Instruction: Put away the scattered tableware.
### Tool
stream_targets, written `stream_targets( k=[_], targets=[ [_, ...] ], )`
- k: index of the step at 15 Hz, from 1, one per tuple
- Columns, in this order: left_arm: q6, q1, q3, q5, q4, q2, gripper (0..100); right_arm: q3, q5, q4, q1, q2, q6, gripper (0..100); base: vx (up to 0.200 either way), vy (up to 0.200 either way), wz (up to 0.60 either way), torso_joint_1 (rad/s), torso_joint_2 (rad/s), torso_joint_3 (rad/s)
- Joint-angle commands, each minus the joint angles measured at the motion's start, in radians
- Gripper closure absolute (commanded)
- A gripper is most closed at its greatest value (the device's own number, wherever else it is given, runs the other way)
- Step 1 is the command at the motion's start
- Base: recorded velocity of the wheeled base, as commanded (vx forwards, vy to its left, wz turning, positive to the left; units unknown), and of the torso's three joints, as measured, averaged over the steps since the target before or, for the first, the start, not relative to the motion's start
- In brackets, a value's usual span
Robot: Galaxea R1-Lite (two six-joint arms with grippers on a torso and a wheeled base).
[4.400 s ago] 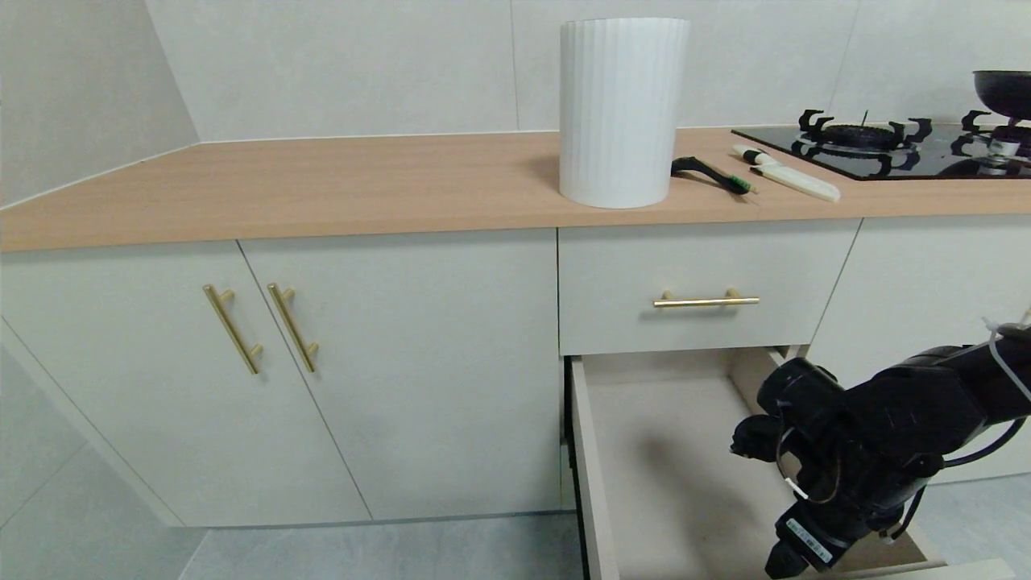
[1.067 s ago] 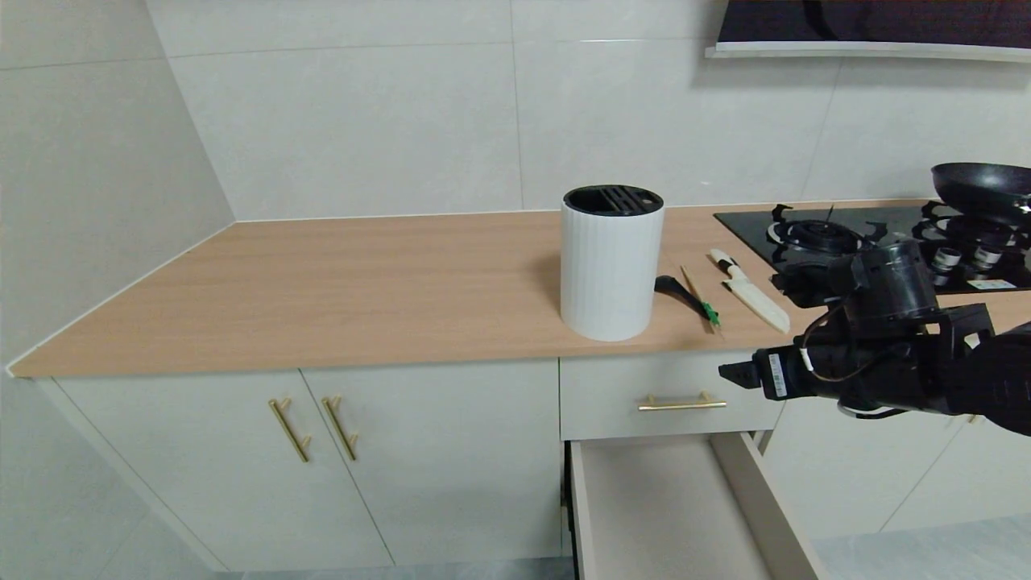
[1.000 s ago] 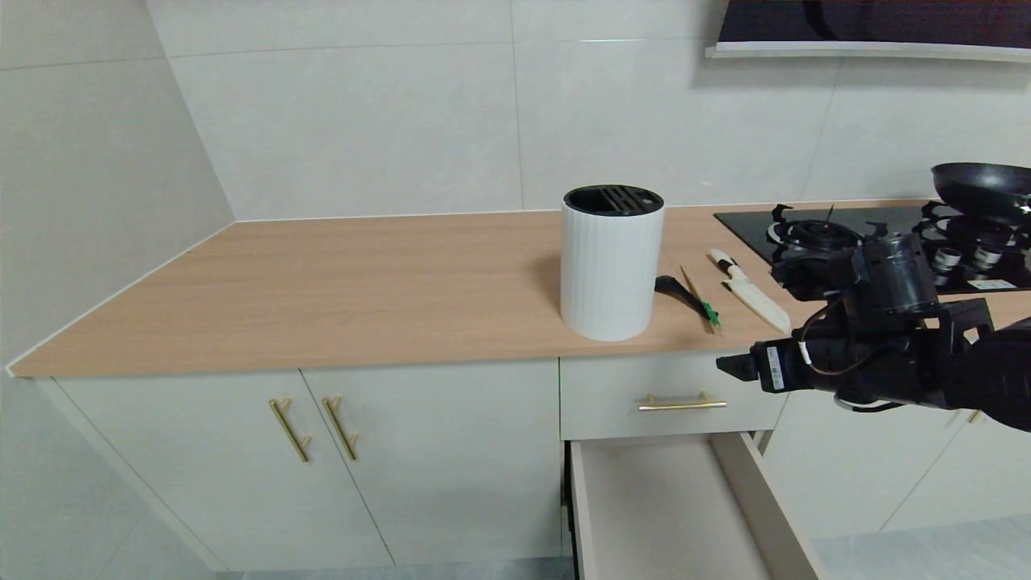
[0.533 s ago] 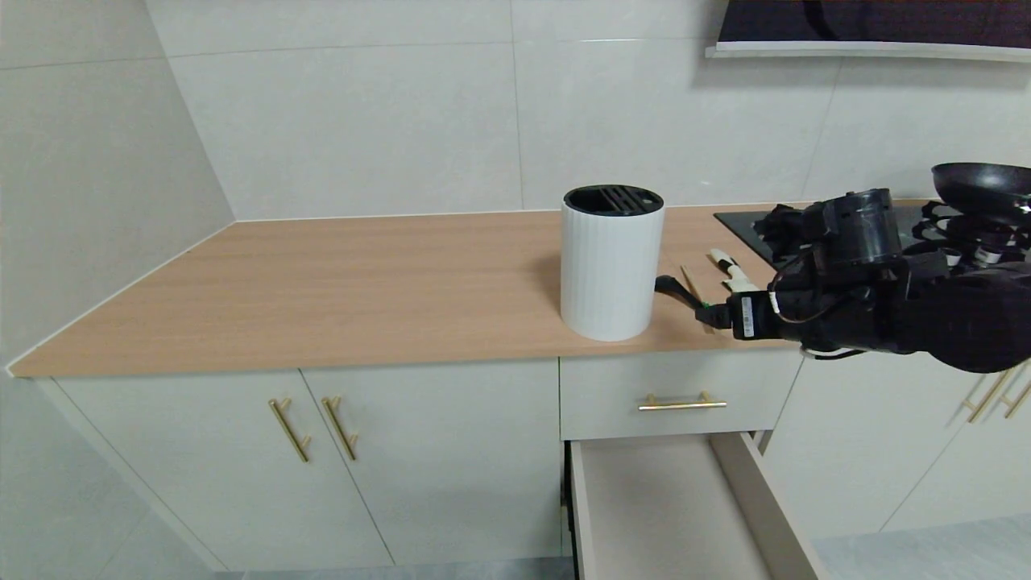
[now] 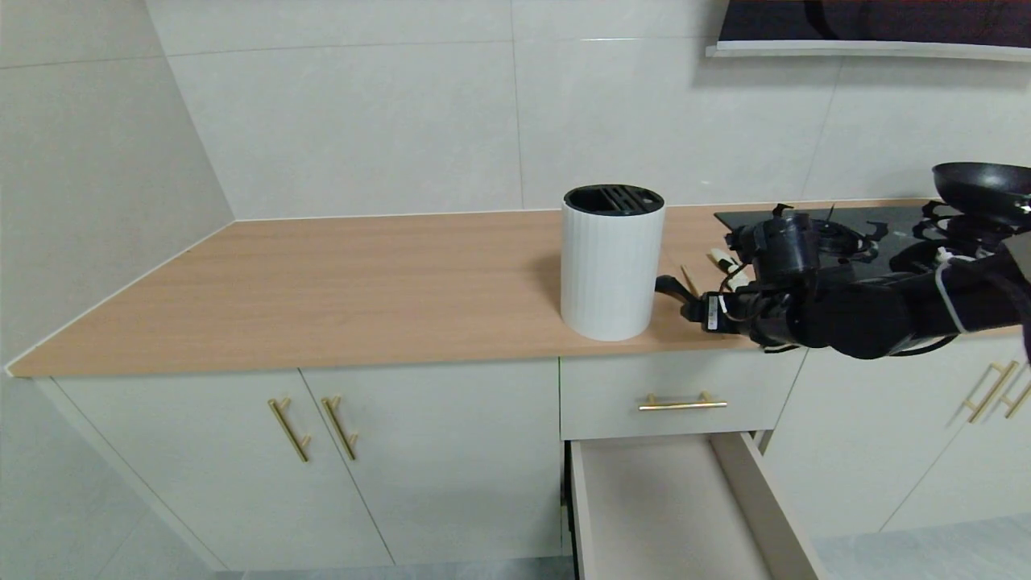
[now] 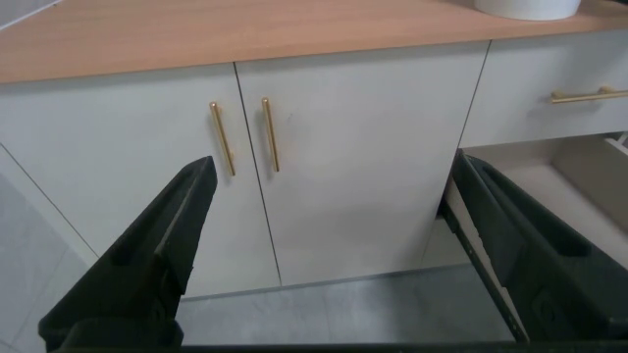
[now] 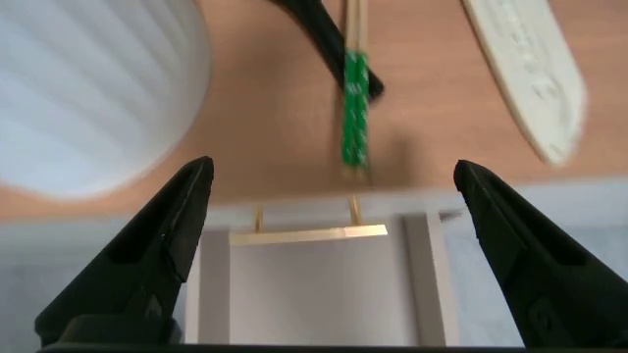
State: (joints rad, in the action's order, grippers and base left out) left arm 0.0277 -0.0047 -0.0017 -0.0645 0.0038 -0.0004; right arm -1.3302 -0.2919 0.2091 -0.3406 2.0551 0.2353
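Running beneath a pale tiled wall (image 5: 362, 121), a light wooden countertop (image 5: 362, 282) is seen. A black gas hob (image 5: 854, 221) is set into its right end, and a black pan (image 5: 979, 181) is stood on a burner. Below, pale cupboard doors with gold bar handles (image 5: 322, 451) are shut, a shallow top drawer (image 5: 612, 395) is closed, and the drawer beneath it (image 5: 668, 515) is pulled out.

A white ribbed cylindrical holder with a black slotted top (image 5: 612, 266) is stood upright near the counter's front edge. Just to its right the scattered tableware is laid flat. A black-handled utensil (image 5: 668, 286) is crossed by a pair of wooden chopsticks with green ends (image 7: 353, 108), and a knife with a cream blade (image 7: 525, 78) is laid a little apart from them.

The right arm is stretched level along the counter's front edge. The right gripper (image 5: 694, 308) is held by the chopsticks' green ends, with its fingers spread wide and nothing gripped. The left gripper (image 6: 329, 255) is held low before the cupboard doors, its fingers likewise spread wide and nothing held.
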Motion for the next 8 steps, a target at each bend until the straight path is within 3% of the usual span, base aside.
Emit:
stream_targets(
  k=[1,8],
  targets=[
    [0.000,0.000,0.000,0.000,0.001,0.000,0,-0.003,-0.006,0.027,0.002,0.073,-0.001,0,0.000,0.000,0.00,0.000,0.00,0.000],
    [0.000,0.000,0.000,0.000,0.001,0.000,0,-0.035,-0.032,0.064,0.026,0.097,0.012,0,0.000,0.000,0.00,0.000,0.00,0.000]
  ],
)
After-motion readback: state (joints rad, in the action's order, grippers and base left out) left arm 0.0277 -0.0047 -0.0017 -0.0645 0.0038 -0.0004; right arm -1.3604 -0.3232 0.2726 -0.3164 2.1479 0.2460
